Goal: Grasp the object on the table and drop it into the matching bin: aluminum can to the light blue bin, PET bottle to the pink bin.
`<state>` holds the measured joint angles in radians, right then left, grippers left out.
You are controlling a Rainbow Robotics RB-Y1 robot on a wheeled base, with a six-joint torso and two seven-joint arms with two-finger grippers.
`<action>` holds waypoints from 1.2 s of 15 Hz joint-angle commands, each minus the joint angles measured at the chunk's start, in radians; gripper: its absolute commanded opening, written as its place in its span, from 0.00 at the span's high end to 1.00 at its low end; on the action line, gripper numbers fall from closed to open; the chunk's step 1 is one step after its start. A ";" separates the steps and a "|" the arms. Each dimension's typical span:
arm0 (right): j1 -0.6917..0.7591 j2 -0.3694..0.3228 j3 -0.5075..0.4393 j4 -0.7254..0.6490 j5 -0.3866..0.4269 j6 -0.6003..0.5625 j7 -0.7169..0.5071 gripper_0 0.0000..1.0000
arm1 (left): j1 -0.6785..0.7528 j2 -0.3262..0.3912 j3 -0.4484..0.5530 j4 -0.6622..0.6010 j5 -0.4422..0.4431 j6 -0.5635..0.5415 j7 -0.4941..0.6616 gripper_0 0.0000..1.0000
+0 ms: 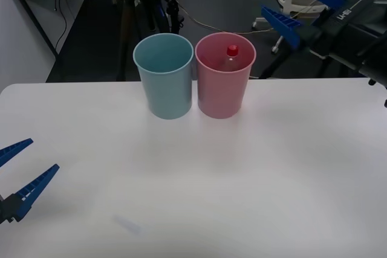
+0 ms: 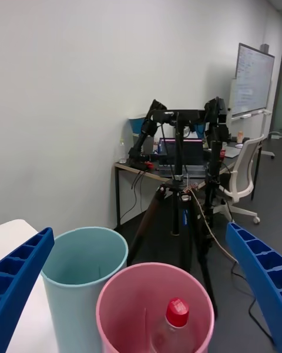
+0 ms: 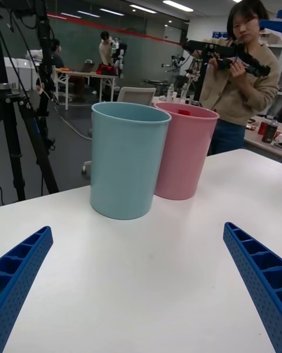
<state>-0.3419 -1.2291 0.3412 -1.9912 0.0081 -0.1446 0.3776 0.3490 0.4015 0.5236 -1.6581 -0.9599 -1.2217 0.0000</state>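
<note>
The bottle [image 1: 231,54] stands inside the pink bin [image 1: 224,92], its red cap [image 1: 232,49] showing below the rim on the far side; in the right wrist view the cap and clear shoulder of the bottle [image 2: 171,328] sit low within the pink bin [image 2: 126,306]. The pink bin stands on the far part of the white table [image 1: 242,179], just right of the light blue bin [image 1: 165,83], the two touching or nearly touching side by side. The right pincer [image 1: 302,9] hangs in the air beyond the far right edge of the table, to the right of the pink bin and higher than its rim, with its blue ribbed fingers [image 1: 283,25] spread wide and nothing between them. The left pincer [image 1: 15,170] is at the near left of the table, well above the surface and well apart from both bins, its fingers [image 1: 35,188] also spread wide and holding nothing. From the left wrist view the light blue bin [image 3: 128,159] stands in front with the pink bin [image 3: 183,153] just behind it.
</note>
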 commanded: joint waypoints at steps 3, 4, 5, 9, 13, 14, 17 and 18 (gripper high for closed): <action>0.236 0.000 -0.162 -0.090 0.049 -0.033 -0.057 0.00 | 0.000 0.000 0.000 0.000 0.000 0.000 0.000 0.00; 0.287 0.002 -0.189 -0.098 0.105 -0.072 -0.137 0.00 | 0.000 0.000 0.000 0.000 0.000 0.000 0.000 0.00; 0.330 0.008 -0.219 -0.100 0.155 -0.112 -0.198 0.00 | 0.000 0.000 0.000 0.000 0.000 0.000 0.000 0.00; 0.503 0.165 -0.364 -0.093 0.474 -0.283 -0.444 0.00 | 0.000 0.000 0.000 0.000 0.000 0.000 0.000 0.00; 0.627 0.327 -0.498 -0.090 0.727 -0.460 -0.617 0.00 | 0.000 0.000 0.000 0.000 0.000 0.000 0.000 0.00; 0.646 0.373 -0.525 -0.090 0.776 -0.503 -0.654 0.00 | 0.000 0.000 0.000 0.000 0.000 0.000 0.000 0.00; 0.701 0.545 -0.628 -0.089 0.943 -0.642 -0.698 0.00 | 0.000 0.000 0.000 0.000 0.000 0.000 0.000 0.00; 0.721 0.612 -0.659 -0.089 0.994 -0.684 -0.698 0.00 | 0.000 0.000 0.000 0.000 0.000 0.000 0.000 0.00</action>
<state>0.3643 -0.6658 -0.2946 -2.0806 0.9642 -0.7972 -0.3204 0.3491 0.4014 0.5236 -1.6581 -0.9599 -1.2217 0.0000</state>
